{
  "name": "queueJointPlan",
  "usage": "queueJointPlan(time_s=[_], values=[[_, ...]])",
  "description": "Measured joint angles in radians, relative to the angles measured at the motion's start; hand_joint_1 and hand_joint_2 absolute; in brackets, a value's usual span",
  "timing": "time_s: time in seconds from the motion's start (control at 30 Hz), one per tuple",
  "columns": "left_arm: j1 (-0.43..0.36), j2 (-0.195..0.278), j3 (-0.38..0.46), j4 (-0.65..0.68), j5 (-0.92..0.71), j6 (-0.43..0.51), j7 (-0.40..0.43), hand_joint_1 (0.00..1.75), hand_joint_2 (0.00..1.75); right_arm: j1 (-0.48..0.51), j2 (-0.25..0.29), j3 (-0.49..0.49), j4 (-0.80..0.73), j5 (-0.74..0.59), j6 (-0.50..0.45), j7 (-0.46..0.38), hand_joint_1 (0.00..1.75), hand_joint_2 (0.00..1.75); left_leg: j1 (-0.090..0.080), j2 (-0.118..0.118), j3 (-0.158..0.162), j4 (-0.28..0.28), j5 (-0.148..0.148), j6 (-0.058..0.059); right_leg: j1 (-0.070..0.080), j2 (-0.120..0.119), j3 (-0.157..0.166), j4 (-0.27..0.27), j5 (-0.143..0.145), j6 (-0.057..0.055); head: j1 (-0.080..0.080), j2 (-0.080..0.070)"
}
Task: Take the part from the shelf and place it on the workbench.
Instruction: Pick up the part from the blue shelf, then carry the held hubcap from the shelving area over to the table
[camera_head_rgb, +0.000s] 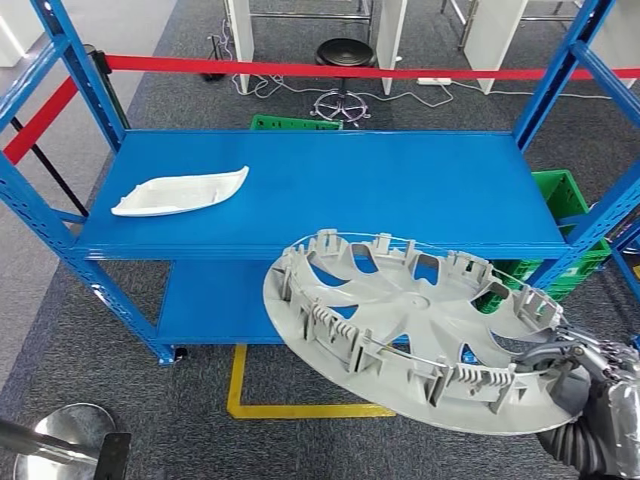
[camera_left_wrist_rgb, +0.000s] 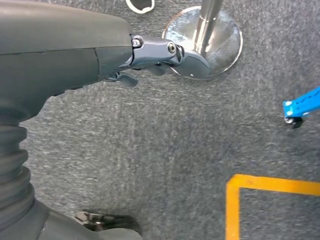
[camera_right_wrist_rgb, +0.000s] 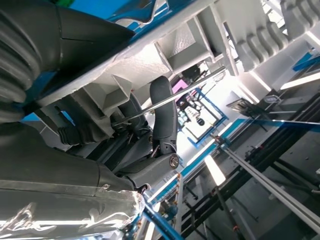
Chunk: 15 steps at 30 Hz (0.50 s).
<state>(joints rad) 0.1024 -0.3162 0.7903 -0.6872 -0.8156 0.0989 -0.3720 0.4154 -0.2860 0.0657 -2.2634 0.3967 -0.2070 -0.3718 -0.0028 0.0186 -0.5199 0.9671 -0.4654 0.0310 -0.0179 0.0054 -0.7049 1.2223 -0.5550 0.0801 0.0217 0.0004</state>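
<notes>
The part (camera_head_rgb: 411, 325) was a large round grey plastic wheel cover with spoke-like cutouts, clip tabs around its rim and a thin wire ring running inside them. It was off the blue shelf (camera_head_rgb: 317, 190), tilted with its ribbed inner side up, gripped at its near right edge by the right robot hand (camera_head_rgb: 596, 385). A white curved part (camera_head_rgb: 180, 192) lay flat on the shelf's upper level, toward its left end.
</notes>
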Motion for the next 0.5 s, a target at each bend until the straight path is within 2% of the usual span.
queueJointPlan(time_s=[0.03, 0.07, 0.1, 0.13, 0.17, 0.2, 0.23, 0.27, 0.3, 0.33, 0.37, 0.4, 0.43, 0.47, 0.5], values=[[0.001, 0.000, -0.005, 0.000, 0.003, -0.004, 0.009, 0.00, 1.75, 0.004, 0.000, -0.004, 0.000, 0.000, 0.002, -0.004, 1.75, 1.75, -0.002, 0.007, -0.013, 0.000, 0.010, 0.001, 0.000, 0.000, -0.007, 0.057, -0.023, 0.002, 0.001, 0.000], [0.004, 0.000, -0.012, -0.001, 0.009, -0.009, 0.021, 0.00, 1.75, 0.008, 0.001, -0.010, -0.001, -0.001, 0.005, -0.008, 1.75, 1.75, -0.004, 0.015, -0.025, 0.001, 0.020, 0.001, 0.000, 0.000, -0.001, 0.086, -0.022, 0.003, 0.001, 0.000], [0.007, 0.000, -0.020, -0.002, 0.015, -0.016, 0.032, 0.00, 1.75, 0.011, 0.002, -0.014, -0.001, 0.000, 0.008, -0.011, 1.75, 1.75, -0.005, 0.024, -0.038, 0.002, 0.029, 0.001, 0.000, -0.002, 0.023, 0.080, -0.002, 0.003, 0.001, 0.000], [0.010, 0.001, -0.028, -0.005, 0.022, -0.021, 0.042, 0.00, 1.75, 0.014, 0.003, -0.018, -0.001, 0.000, 0.011, -0.013, 1.75, 1.75, -0.006, 0.032, -0.049, 0.004, 0.037, -0.001, 0.000, -0.008, 0.065, 0.036, 0.027, 0.002, 0.001, 0.000], [0.013, 0.001, -0.038, -0.010, 0.029, -0.026, 0.050, 0.00, 1.75, 0.016, 0.005, -0.021, -0.002, 0.000, 0.012, -0.015, 1.75, 1.75, -0.007, 0.040, -0.058, 0.007, 0.044, -0.004, 0.001, -0.024, 0.121, -0.035, 0.048, 0.001, 0.001, 0.000], [0.017, 0.002, -0.047, -0.016, 0.034, -0.030, 0.058, 0.00, 1.75, 0.017, 0.006, -0.025, -0.003, 0.000, 0.014, -0.017, 1.75, 1.75, -0.008, 0.046, -0.064, 0.010, 0.050, -0.008, 0.004, -0.046, 0.181, -0.116, 0.053, 0.000, 0.002, 0.000], [0.020, 0.003, -0.056, -0.022, 0.040, -0.032, 0.064, 0.00, 1.75, 0.017, 0.007, -0.029, -0.004, 0.000, 0.015, -0.019, 1.75, 1.75, -0.010, 0.054, -0.068, 0.013, 0.056, -0.013, 0.007, -0.065, 0.225, -0.182, 0.047, -0.005, 0.001, 0.000], [0.023, 0.004, -0.064, -0.027, 0.045, -0.034, 0.069, 0.00, 1.75, 0.017, 0.008, -0.033, -0.005, 0.000, 0.016, -0.020, 1.75, 1.75, -0.011, 0.062, -0.069, 0.016, 0.062, -0.017, 0.011, -0.077, 0.249, -0.225, 0.036, -0.010, 0.001, 0.000], [0.026, 0.004, -0.072, -0.033, 0.050, -0.034, 0.074, 0.00, 1.75, 0.018, 0.009, -0.036, -0.007, -0.001, 0.017, -0.021, 1.75, 1.75, -0.011, 0.071, -0.071, 0.016, 0.068, -0.022, 0.015, -0.075, 0.254, -0.244, 0.030, -0.018, 0.001, 0.000], [0.030, 0.005, -0.080, -0.038, 0.055, -0.035, 0.077, 0.00, 1.75, 0.020, 0.010, -0.039, -0.008, -0.001, 0.018, -0.021, 1.75, 1.75, -0.010, 0.080, -0.072, 0.016, 0.073, -0.028, 0.015, -0.065, 0.243, -0.245, 0.035, -0.030, 0.000, 0.000], [0.034, 0.006, -0.087, -0.043, 0.061, -0.035, 0.081, 0.00, 1.75, 0.021, 0.012, -0.041, -0.009, -0.001, 0.019, -0.022, 1.75, 1.75, -0.008, 0.075, -0.075, 0.020, 0.066, -0.035, 0.015, -0.055, 0.232, -0.245, 0.043, -0.039, 0.001, 0.000], [0.039, 0.006, -0.095, -0.047, 0.066, -0.034, 0.085, 0.00, 1.75, 0.022, 0.013, -0.043, -0.010, -0.002, 0.021, -0.022, 1.75, 1.75, -0.006, 0.059, -0.080, 0.034, 0.041, -0.043, 0.013, -0.045, 0.220, -0.245, 0.054, -0.048, 0.000, 0.000], [0.045, 0.007, -0.102, -0.052, 0.070, -0.033, 0.088, 0.00, 1.75, 0.022, 0.015, -0.043, -0.010, -0.002, 0.023, -0.022, 1.75, 1.75, -0.005, 0.037, -0.089, 0.066, -0.001, -0.051, 0.011, -0.034, 0.207, -0.246, 0.067, -0.056, -0.001, 0.000], [0.050, 0.007, -0.108, -0.057, 0.075, -0.033, 0.091, 0.00, 1.75, 0.023, 0.016, -0.044, -0.012, -0.002, 0.024, -0.022, 1.75, 1.75, -0.004, 0.012, -0.102, 0.116, -0.055, -0.056, 0.010, -0.023, 0.193, -0.245, 0.080, -0.061, -0.002, 0.000], [0.056, 0.007, -0.114, -0.062, 0.079, -0.032, 0.094, 0.00, 1.75, 0.025, 0.018, -0.045, -0.013, -0.002, 0.024, -0.022, 1.75, 1.75, -0.003, -0.003, -0.116, 0.180, -0.107, -0.058, 0.010, -0.011, 0.178, -0.244, 0.094, -0.063, -0.003, 0.000]])
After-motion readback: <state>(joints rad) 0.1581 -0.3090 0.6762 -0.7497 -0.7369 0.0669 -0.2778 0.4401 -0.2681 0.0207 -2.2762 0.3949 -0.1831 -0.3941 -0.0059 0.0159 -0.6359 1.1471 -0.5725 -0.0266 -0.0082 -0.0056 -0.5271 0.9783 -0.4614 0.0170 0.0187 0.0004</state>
